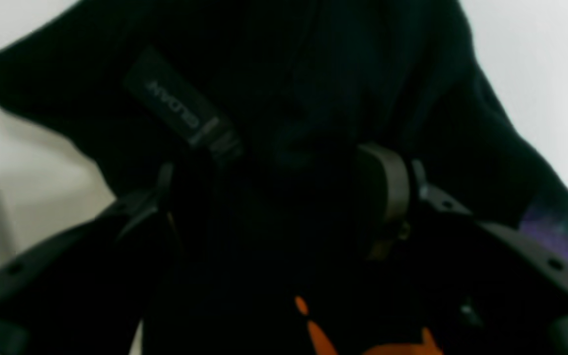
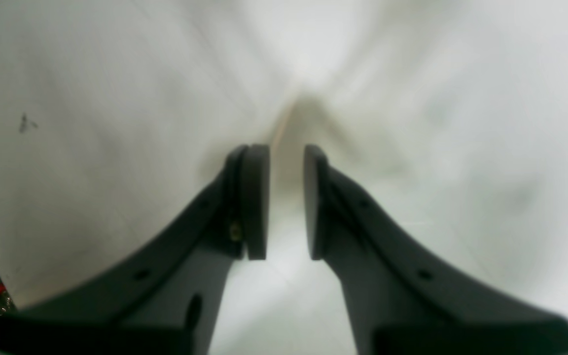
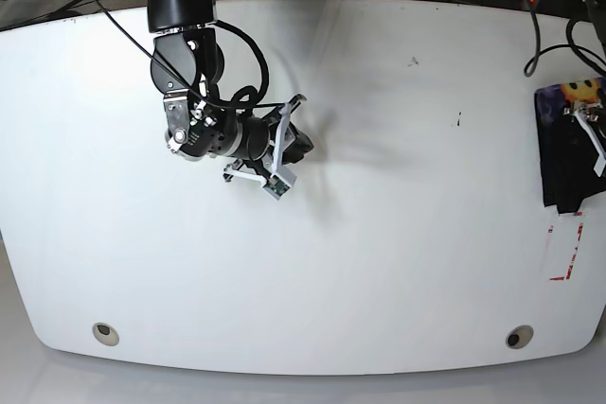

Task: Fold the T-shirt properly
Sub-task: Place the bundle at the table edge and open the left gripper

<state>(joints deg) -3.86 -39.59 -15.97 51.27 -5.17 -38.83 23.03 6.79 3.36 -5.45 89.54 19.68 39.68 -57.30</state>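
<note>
The black T-shirt [image 1: 313, 74] fills most of the left wrist view, bunched, with a neck label and a purplish patch [image 1: 557, 231] at the right. My left gripper [image 1: 274, 192] stands with its jaws wide apart and cloth lying between and over them; one pad [image 1: 382, 197] shows, the other finger is mostly covered. In the base view the T-shirt [image 3: 563, 158] lies at the table's right edge with the left gripper [image 3: 592, 134] on it. My right gripper [image 2: 286, 202] hovers over bare white table with a narrow gap and nothing between its pads; it is left of centre [image 3: 301, 145].
The white table [image 3: 379, 234] has two round holes near its front edge [image 3: 106, 333] [image 3: 517, 337]. A white slip with red marks [image 3: 565, 248] lies below the shirt. Black cables run along the back edge and loop around the right arm [image 3: 251, 54].
</note>
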